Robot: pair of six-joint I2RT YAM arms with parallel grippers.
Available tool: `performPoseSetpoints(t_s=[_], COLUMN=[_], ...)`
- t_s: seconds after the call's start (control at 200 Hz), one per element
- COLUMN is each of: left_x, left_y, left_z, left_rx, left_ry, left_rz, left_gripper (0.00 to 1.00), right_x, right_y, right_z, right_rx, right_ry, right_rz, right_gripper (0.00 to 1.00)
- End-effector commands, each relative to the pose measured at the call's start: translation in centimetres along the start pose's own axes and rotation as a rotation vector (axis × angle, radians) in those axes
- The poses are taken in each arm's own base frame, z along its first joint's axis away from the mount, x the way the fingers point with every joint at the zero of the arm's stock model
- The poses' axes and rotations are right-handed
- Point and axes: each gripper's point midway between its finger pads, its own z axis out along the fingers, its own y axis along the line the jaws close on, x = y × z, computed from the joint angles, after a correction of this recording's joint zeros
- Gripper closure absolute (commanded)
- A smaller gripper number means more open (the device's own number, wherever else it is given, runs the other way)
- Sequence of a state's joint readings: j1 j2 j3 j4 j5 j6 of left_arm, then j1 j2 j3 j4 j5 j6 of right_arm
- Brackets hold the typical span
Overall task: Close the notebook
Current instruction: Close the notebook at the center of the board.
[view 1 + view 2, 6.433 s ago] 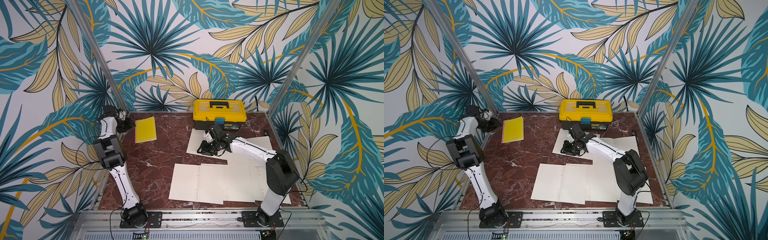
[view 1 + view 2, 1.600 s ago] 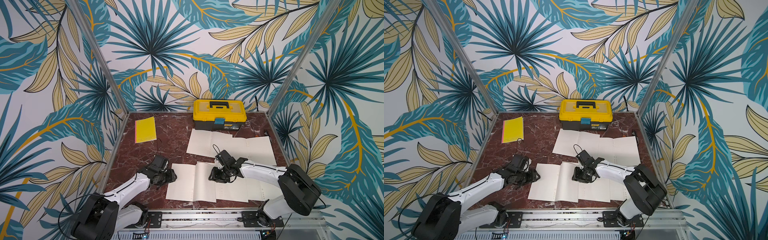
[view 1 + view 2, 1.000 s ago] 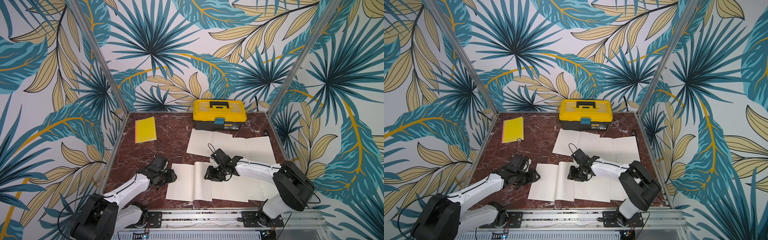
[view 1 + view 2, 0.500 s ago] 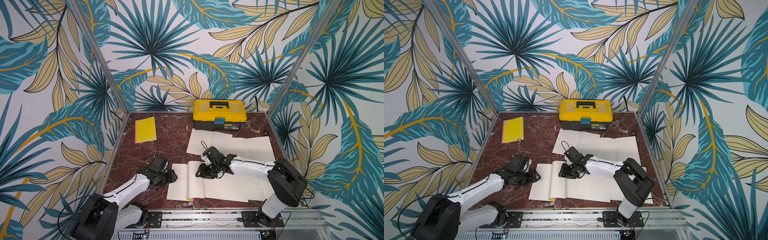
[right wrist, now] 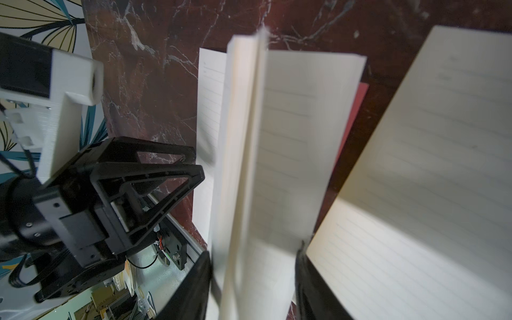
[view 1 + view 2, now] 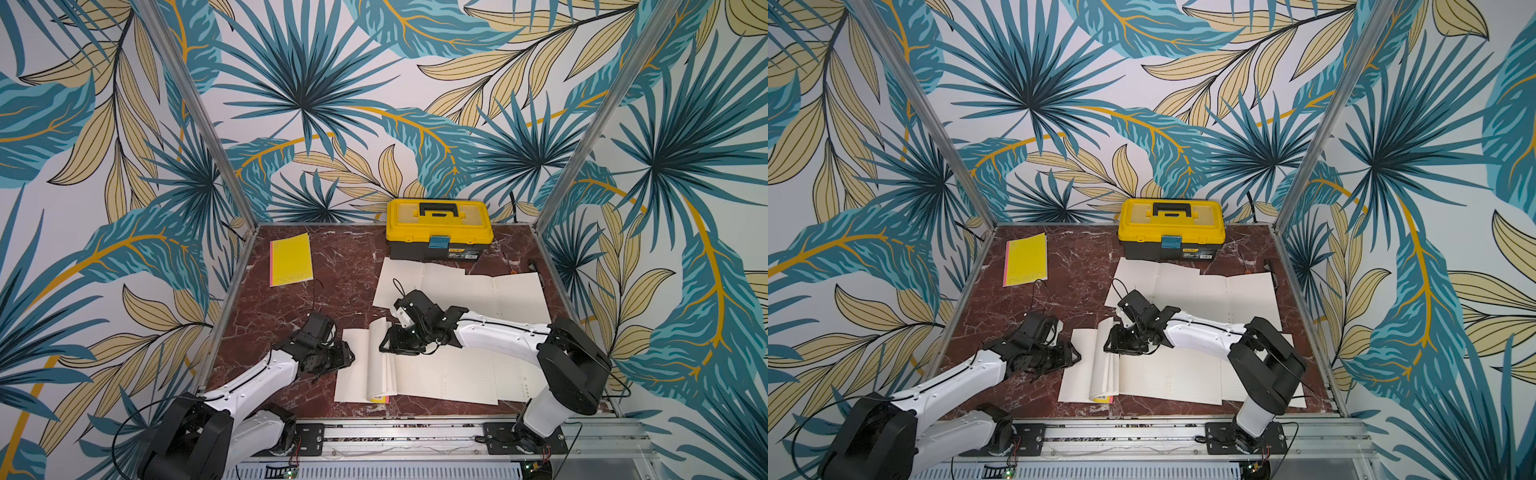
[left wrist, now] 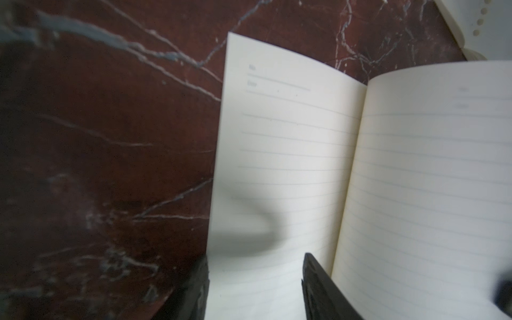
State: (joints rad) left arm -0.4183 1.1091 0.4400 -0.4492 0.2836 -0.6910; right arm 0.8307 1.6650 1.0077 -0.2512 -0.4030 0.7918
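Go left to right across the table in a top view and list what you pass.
In order: closed yellow notebook → left claw → yellow toolbox → right arm's black elbow. The open notebook and right claw overlap these, so I skip them.

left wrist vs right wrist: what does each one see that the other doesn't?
Left wrist only: punch holes along a loose sheet. Right wrist only: the left gripper beside the notebook, a sheaf of its pages standing upright, its pink cover edge, and the wallpaper. Both: the notebook's flat lined page and the marble table.
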Motion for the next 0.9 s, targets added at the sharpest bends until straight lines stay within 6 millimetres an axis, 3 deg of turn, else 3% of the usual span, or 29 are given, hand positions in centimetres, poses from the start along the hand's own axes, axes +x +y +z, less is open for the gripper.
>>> performPoseSetpoints(t_s=[0.0,0.28,0.656,0.891], left_x=[0.2,-1.0,-2.0,-2.4], left_y=[0.9,1.2,2.3,2.6], left_z=[-0.8,-2.2,-3.8,-4.7], left_rx=[-0.056,-0.117,-0.22,-0.247], left_ry=[-0.012,-0.061,-0.1,-0.122], left_rz=[-0.021,-0.029,-0.044,-0.047], left_gripper=[0.45,0.44,0.44,0.44], right_x=[0.1,-0.1,-0.1,-0.4], right_y=[1.2,2.7,3.2,4.5], right_z=[-0.9,-2.7,-4.3,-6.7], right_rx=[-0.027,-0.063,-0.066,-0.091], right_ry=[-0.005,-0.039,-0.068,-0.122], right_rz=[-0.035,-0.073,-0.093,-0.124], right_gripper=[0.47,0.37,0.35,0.33])
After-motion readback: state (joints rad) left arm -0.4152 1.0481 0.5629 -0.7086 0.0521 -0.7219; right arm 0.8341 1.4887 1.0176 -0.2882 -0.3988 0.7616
